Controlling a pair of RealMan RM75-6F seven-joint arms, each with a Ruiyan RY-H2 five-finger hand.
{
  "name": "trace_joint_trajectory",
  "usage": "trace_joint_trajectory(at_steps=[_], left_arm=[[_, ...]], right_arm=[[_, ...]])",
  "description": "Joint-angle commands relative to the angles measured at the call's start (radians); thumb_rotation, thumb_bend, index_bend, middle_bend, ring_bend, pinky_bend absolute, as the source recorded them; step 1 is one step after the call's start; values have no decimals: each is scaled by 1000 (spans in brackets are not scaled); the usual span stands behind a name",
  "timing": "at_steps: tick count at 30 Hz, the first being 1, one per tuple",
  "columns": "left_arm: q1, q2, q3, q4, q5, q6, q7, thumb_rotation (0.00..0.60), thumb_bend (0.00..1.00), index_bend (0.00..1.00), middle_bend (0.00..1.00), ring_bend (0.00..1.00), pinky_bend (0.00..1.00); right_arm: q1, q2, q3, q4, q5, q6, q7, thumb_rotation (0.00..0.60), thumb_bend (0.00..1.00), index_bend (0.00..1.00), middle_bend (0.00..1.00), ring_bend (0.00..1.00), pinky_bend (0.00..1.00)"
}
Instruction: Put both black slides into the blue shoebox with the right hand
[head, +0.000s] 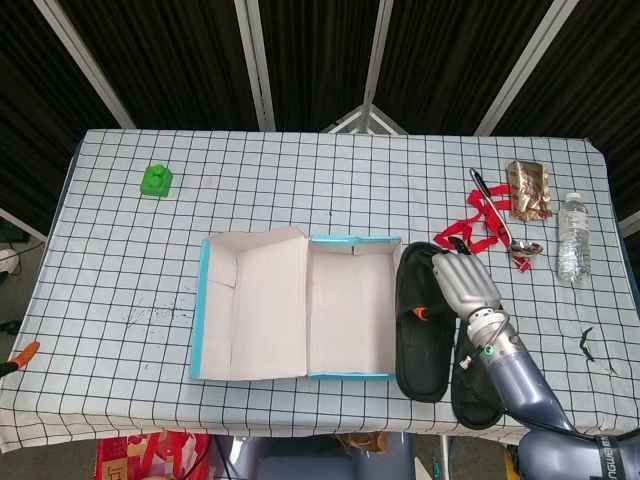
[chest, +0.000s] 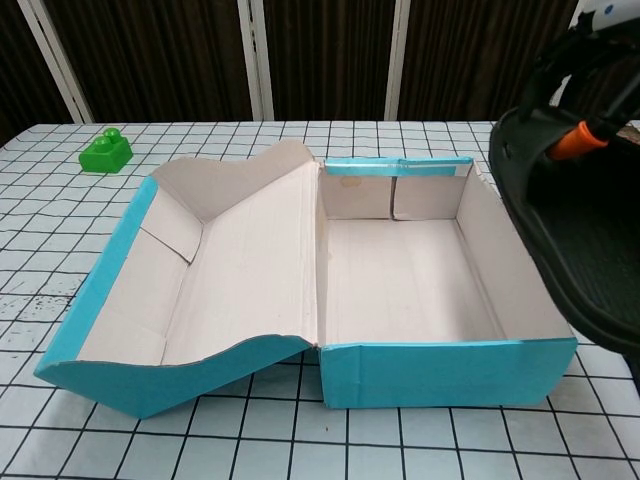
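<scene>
The blue shoebox (head: 355, 240) lies open mid-table, its lid (head: 250, 310) folded out to the left and its white inside bare. My right hand (head: 465, 283) grips one black slide (head: 418, 340) by its strap and holds it above the table, tilted, at the box's right wall. In the chest view this slide (chest: 585, 240) fills the right side, hanging over the box's right rim (chest: 440, 372). The second black slide (head: 472, 395) lies on the table near the front edge, partly hidden under my right forearm. Of my left hand only a finger shows, in the head view.
A green brick (head: 156, 180) sits at the far left. A red strap (head: 468, 230), a spoon (head: 500, 215), a foil packet (head: 528, 190) and a water bottle (head: 572, 238) lie at the back right. An orange-tipped finger of my left hand pokes in at the left edge.
</scene>
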Motion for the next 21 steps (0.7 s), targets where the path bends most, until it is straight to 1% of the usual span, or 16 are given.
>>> trace_joint_trajectory(at_steps=[1, 5, 8, 11, 13, 16, 21], left_arm=[[1, 0, 0, 0, 1, 2, 0, 600, 164, 75, 0, 0, 0], [2, -2, 0, -1, 5, 8, -2, 600, 164, 75, 0, 0, 0], [4, -9, -5, 2, 9, 21, 0, 600, 165, 75, 0, 0, 0], [5, -15, -7, 7, 12, 28, -4, 600, 165, 75, 0, 0, 0], [4, -14, -8, 9, 9, 26, -7, 600, 165, 75, 0, 0, 0], [3, -13, -10, 11, 2, 20, -14, 600, 164, 75, 0, 0, 0], [3, -11, -11, 10, -2, 19, -17, 600, 164, 75, 0, 0, 0]], right_arm=[[-60, -52, 60, -20, -118, 36, 146, 600, 521, 492, 570, 330, 0], [-97, -129, 85, 5, -210, 58, 253, 600, 528, 492, 570, 333, 0], [-114, -223, 107, 43, -262, 121, 304, 600, 528, 492, 570, 338, 0], [-127, -344, 126, 97, -317, 191, 356, 600, 528, 492, 570, 342, 10], [-131, -399, 130, 134, -346, 215, 378, 600, 528, 492, 570, 343, 25], [-141, -487, 129, 218, -407, 248, 414, 600, 528, 497, 570, 343, 27], [-154, -593, 119, 349, -471, 258, 475, 600, 529, 507, 570, 343, 27]])
